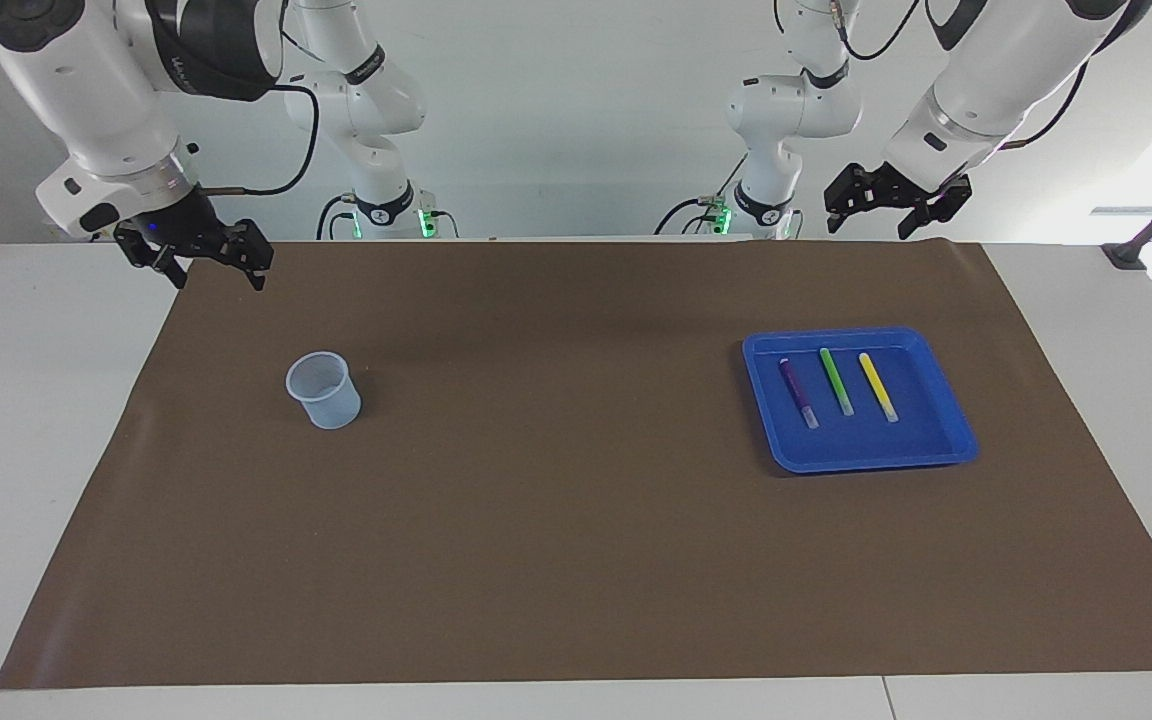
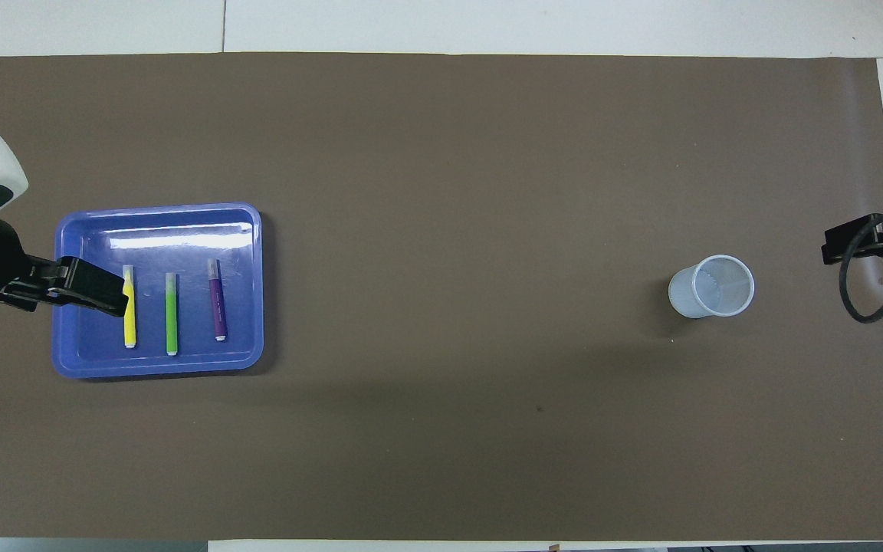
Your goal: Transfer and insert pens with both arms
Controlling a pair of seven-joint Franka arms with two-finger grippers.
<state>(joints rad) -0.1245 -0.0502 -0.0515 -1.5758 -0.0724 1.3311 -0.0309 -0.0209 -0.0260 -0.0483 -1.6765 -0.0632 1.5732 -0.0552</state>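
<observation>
Pens: I count three, purple pen (image 1: 797, 392), green pen (image 1: 836, 382), yellow pen (image 1: 877, 386), side by side and apart in one blue tray (image 1: 949, 432), toward the left arm's end of the table.
Cup: one pale cup (image 1: 322, 389), upright on the brown mat (image 1: 556, 520), toward the right arm's end, at 9 o'clock from the tray in the facing view.
Left gripper (image 1: 898, 203): raised over the tray, fingers spread, holding nothing.
Right gripper (image 1: 204, 262): raised over the mat, at 11 o'clock from the cup, fingers spread, empty.
</observation>
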